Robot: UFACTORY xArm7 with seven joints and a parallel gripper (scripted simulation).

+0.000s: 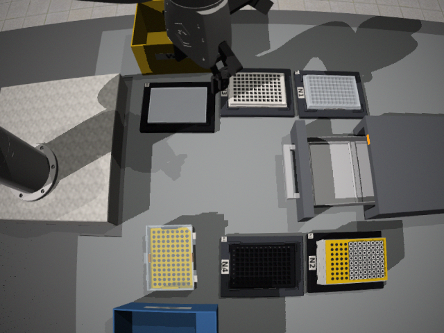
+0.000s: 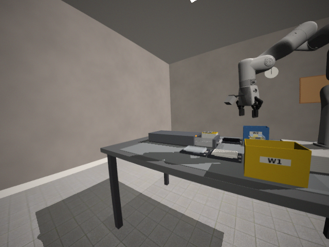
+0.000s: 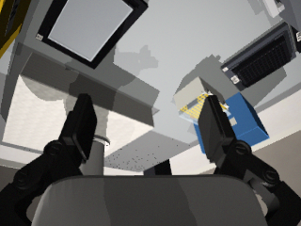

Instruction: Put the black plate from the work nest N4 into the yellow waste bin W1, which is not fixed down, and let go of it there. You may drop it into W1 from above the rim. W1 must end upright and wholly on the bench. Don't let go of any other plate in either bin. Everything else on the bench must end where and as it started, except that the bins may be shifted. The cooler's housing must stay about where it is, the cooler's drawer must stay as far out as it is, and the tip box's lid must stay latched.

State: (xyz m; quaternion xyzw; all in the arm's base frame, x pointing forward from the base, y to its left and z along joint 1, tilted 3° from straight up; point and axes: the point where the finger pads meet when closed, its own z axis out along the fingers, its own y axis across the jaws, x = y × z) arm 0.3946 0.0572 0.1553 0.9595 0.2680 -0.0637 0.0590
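1. The black, many-welled plastic plate (image 1: 262,265) lies flat in its dark square nest marked N4 (image 1: 225,266).
2. Beside that nest stand a clear-lidded box of yellow tips (image 1: 171,258) and a yellow-and-white rack on N2 (image 1: 351,260).
3. The open yellow bin labelled W1 (image 2: 276,164) sits well apart from the nest (across the grey bench (image 1: 229,172)).
4. The black two-fingered gripper (image 2: 248,109) hangs high, fingers spread wide, holding nothing.

A lab: well plates (image 1: 259,89) in bench nests (image 1: 229,114)
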